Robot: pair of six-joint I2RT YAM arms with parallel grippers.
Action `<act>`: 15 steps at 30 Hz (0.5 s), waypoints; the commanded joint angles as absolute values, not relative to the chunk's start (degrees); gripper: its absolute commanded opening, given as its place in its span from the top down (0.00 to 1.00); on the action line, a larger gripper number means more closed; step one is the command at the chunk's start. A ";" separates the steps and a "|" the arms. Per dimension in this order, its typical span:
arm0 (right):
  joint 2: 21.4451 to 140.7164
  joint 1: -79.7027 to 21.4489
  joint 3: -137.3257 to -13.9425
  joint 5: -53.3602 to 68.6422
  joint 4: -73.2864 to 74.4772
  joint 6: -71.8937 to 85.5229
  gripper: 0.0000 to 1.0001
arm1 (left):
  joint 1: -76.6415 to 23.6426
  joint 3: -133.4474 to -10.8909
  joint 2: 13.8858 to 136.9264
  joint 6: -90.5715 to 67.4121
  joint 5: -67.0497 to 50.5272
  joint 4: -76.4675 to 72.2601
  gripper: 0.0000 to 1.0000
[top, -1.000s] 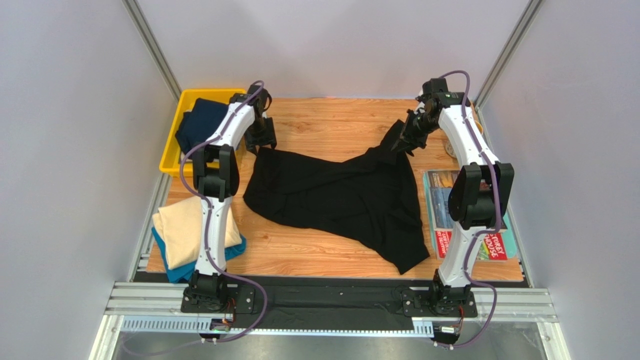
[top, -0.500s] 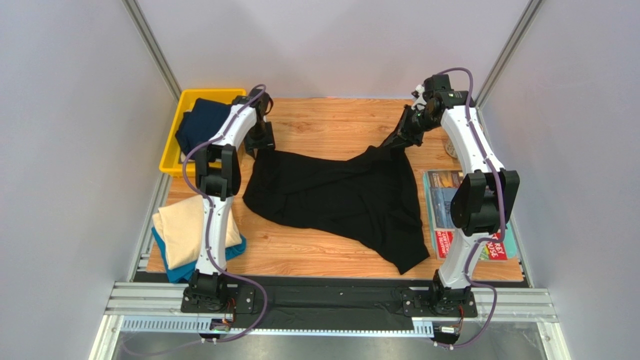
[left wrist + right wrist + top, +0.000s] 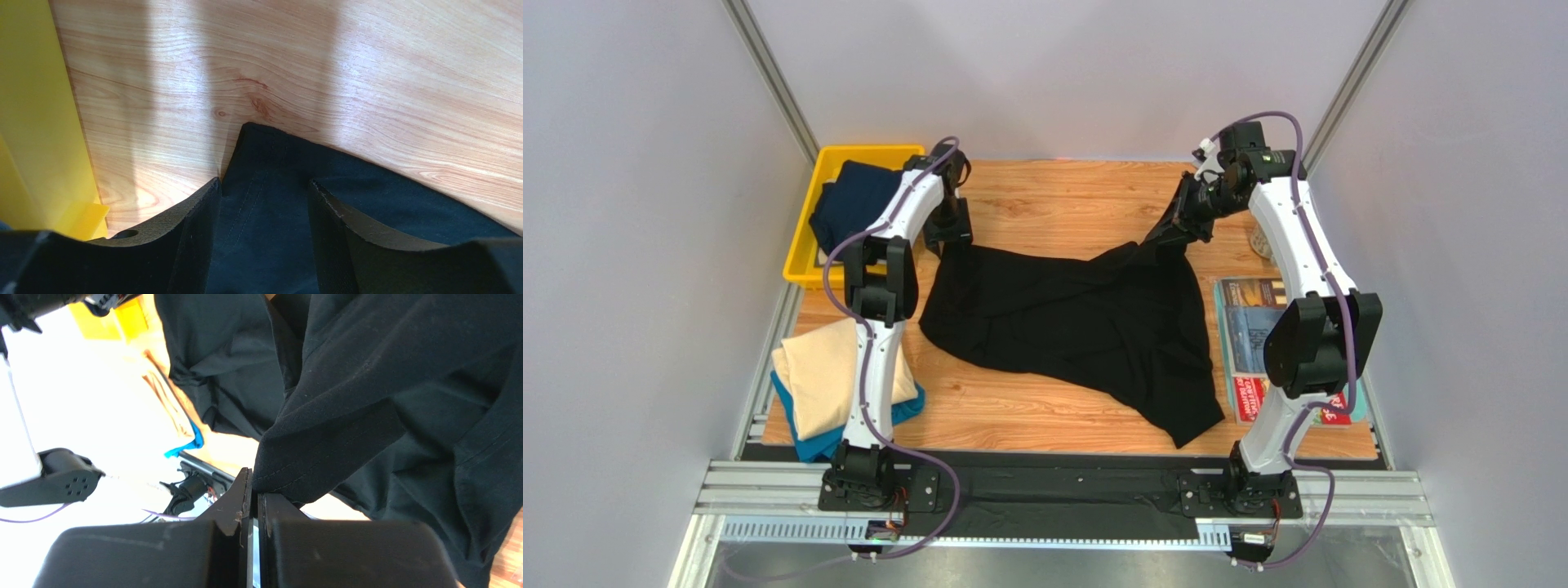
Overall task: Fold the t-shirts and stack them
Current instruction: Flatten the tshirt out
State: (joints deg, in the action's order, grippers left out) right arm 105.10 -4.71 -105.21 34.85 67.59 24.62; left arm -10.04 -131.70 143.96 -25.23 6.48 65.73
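A large black t-shirt [image 3: 1075, 319] lies crumpled across the middle of the wooden table. My left gripper [image 3: 949, 233] is low over its far-left corner. In the left wrist view it [image 3: 264, 184] stands open, and the hemmed corner of the black cloth [image 3: 270, 159] lies flat between the two fingers. My right gripper [image 3: 1173, 233] is shut on the shirt's far-right edge and holds it lifted off the table. The right wrist view shows a fold of the black t-shirt [image 3: 380, 386] pinched at the tips of that gripper [image 3: 255, 490].
A yellow bin [image 3: 803, 263] at the far left holds a dark navy t-shirt [image 3: 844, 202]. A folded cream t-shirt [image 3: 817, 374] lies on a teal-blue one [image 3: 808, 439] at the near left. Colourful magazines [image 3: 1247, 331] lie at the right edge.
My right gripper has risen and drawn back a little with the shirt's edge, pulling that corner tauter. The left gripper has hardly moved.
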 commanded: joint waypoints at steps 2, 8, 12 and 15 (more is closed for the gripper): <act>101.95 -5.18 -104.24 38.41 68.38 24.52 1.00 | -10.20 -133.86 145.37 -25.31 6.94 66.45 0.40; 101.34 -5.71 -102.13 39.20 68.29 24.26 1.00 | -10.02 -135.35 145.11 -25.84 7.47 65.57 0.39; 101.34 -5.80 -101.87 39.29 68.47 24.00 1.00 | -10.02 -135.18 144.93 -26.45 6.33 65.13 0.39; 101.78 -5.89 -101.60 39.37 68.82 23.56 1.00 | -10.02 -135.17 144.41 -26.63 5.02 63.99 0.40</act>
State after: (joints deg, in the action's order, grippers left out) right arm 104.25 -5.48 -101.89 37.43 68.27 24.38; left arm -10.04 -132.99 144.59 -25.54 6.24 65.80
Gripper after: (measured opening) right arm 0.014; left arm 0.605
